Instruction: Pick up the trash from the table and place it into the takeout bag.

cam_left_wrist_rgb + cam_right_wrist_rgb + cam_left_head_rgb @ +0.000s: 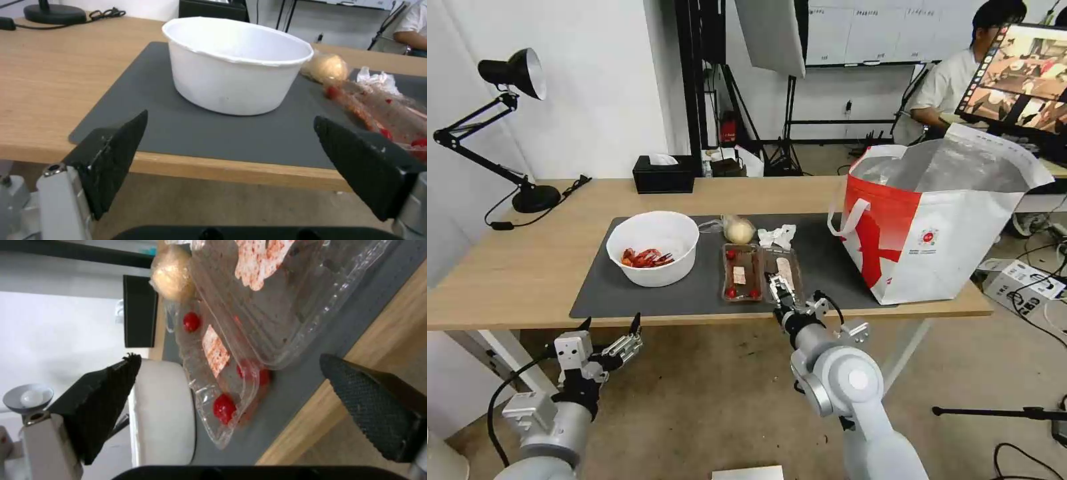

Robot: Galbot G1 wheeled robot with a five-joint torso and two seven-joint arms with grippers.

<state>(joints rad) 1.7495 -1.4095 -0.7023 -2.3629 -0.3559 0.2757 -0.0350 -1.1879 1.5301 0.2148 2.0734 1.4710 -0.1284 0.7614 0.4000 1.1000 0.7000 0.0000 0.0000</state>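
On the table, a dark grey mat carries the trash: a white bowl with red crayfish shells, a clear hinged tray, a bagged beige bun and a crumpled tissue. The takeout bag stands open at the mat's right end. My right gripper is open at the tray's near edge, and its wrist view has the tray between the spread fingers. My left gripper is held open just in front of and above the table's front edge, facing the bowl.
A black tissue box sits at the table's back edge. A black desk lamp and its cord occupy the back left corner. Cables and a power strip lie on the floor to the right.
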